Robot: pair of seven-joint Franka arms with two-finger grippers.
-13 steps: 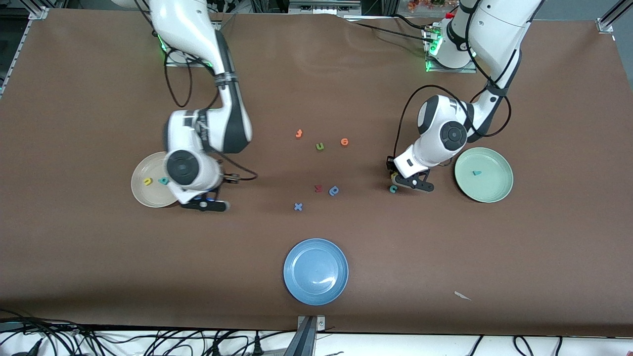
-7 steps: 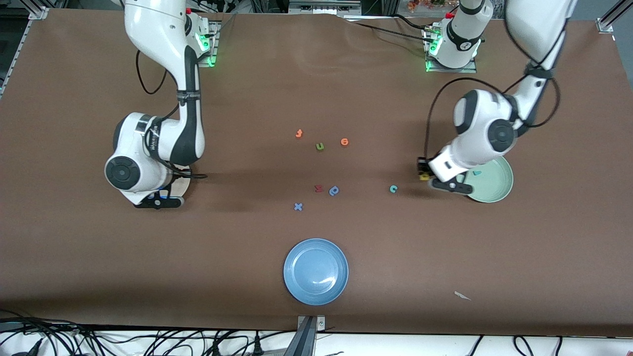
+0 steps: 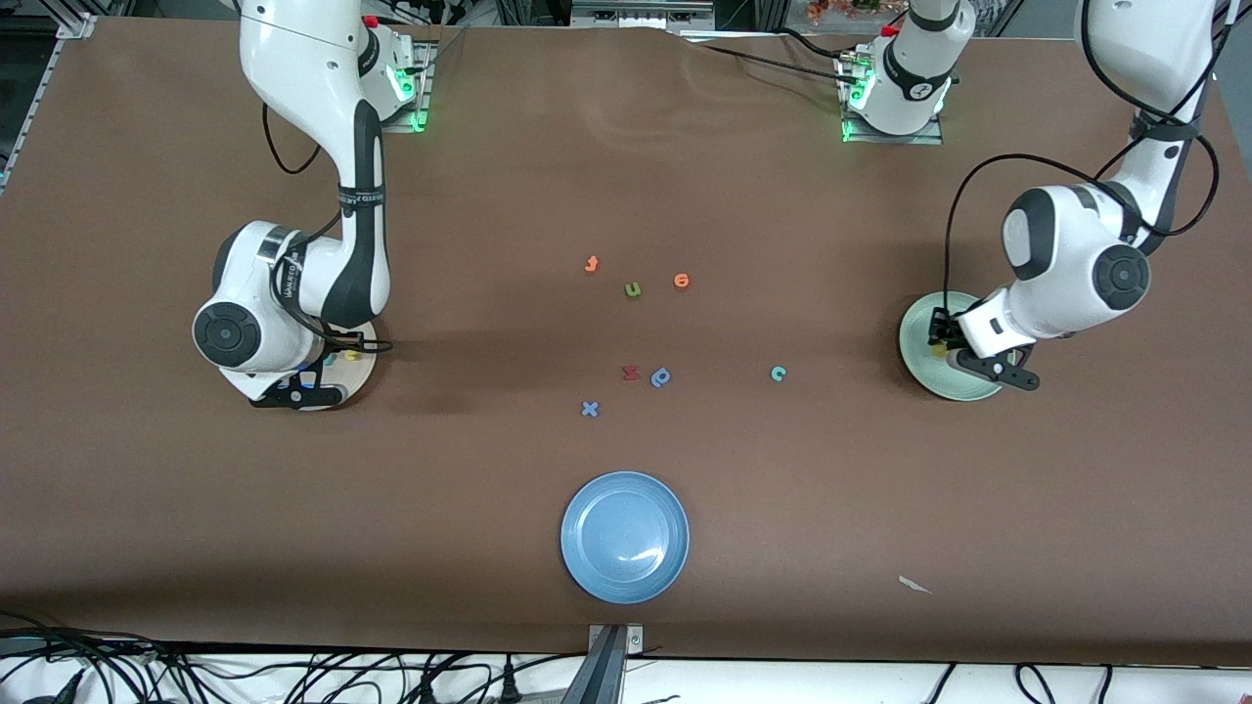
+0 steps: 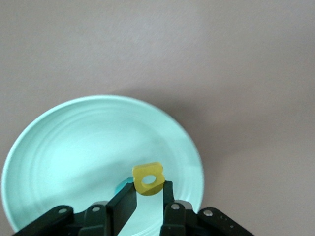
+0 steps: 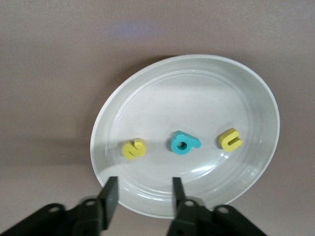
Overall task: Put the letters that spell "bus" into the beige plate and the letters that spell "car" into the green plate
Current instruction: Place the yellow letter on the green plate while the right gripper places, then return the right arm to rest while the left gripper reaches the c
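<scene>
My right gripper (image 5: 142, 189) hangs open and empty over the rim of the beige plate (image 5: 246, 93). In that plate lie the yellow "s" (image 5: 134, 149), the teal "b" (image 5: 184, 143) and the yellow "u" (image 5: 230, 139). In the front view this gripper (image 3: 318, 374) and its arm cover most of the beige plate (image 3: 365, 368). My left gripper (image 4: 147, 189) is shut on the yellow "a" (image 4: 148, 179) over the green plate (image 4: 74, 147). A teal letter (image 4: 119, 186) in that plate peeks out past one finger. The teal "c" (image 3: 778, 373) lies on the table between the green plate (image 3: 924, 368) and the middle letters.
A blue plate (image 3: 624, 536) sits near the front edge. Mid-table lie two orange letters (image 3: 591, 264) (image 3: 682, 281), an olive "u" (image 3: 633, 288), a red letter (image 3: 630, 373), a blue "p" (image 3: 661, 377) and a blue "x" (image 3: 589, 409). A paper scrap (image 3: 915, 585) lies toward the left arm's end.
The right gripper swung over the beige plate and opened; the yellow "s" now lies in it. The left gripper carried the yellow "a" from beside the teal "c" to over the green plate.
</scene>
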